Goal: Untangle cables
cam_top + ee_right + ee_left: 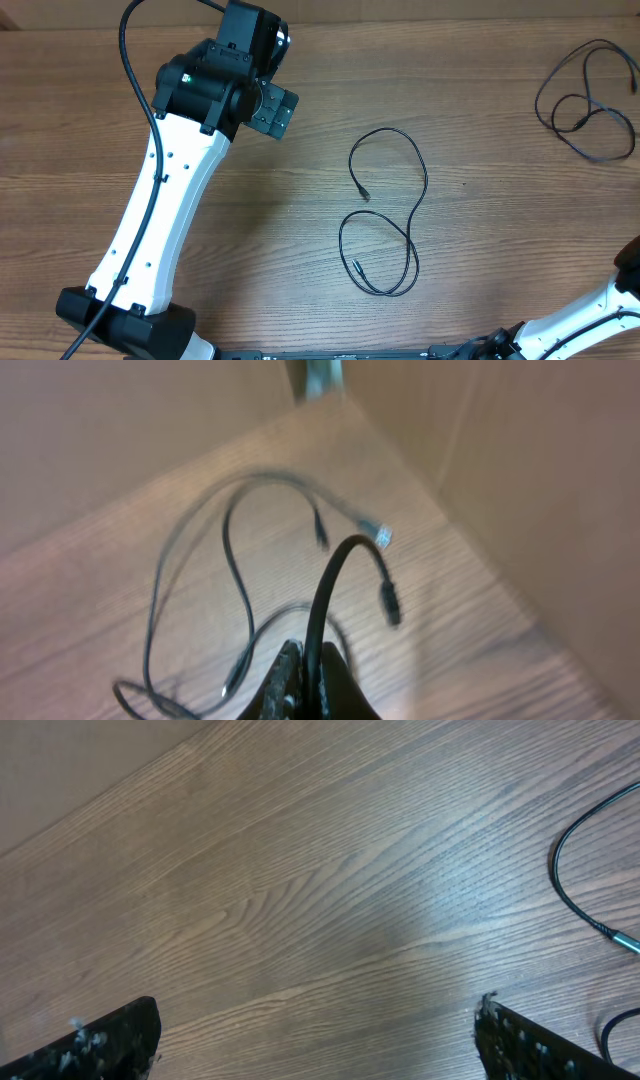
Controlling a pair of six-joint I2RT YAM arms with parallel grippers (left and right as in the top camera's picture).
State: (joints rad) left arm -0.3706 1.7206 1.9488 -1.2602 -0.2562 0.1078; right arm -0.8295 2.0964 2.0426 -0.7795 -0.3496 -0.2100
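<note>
Left gripper [276, 108]: fingers spread wide, empty, hovering over the bare wooden table [250, 230]. Looped cable [385, 220]: a single one, flat at mid-table to that gripper's right, long axis running far to near, both plugs free; left arm judged the nearer. Tangled cables [585, 105]: far right corner, well apart from the loop. Right gripper [305, 675]: fingers pressed together, seemingly pinching a black cord [330, 585] above that tangle. Open wood surrounds the loop.

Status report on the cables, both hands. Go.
Left hand open, empty, over brown wooden table. Right hand shut on thin black plug-ended cord. Second thin black cord lies looped mid-table, untouched. Nothing in the way.
</note>
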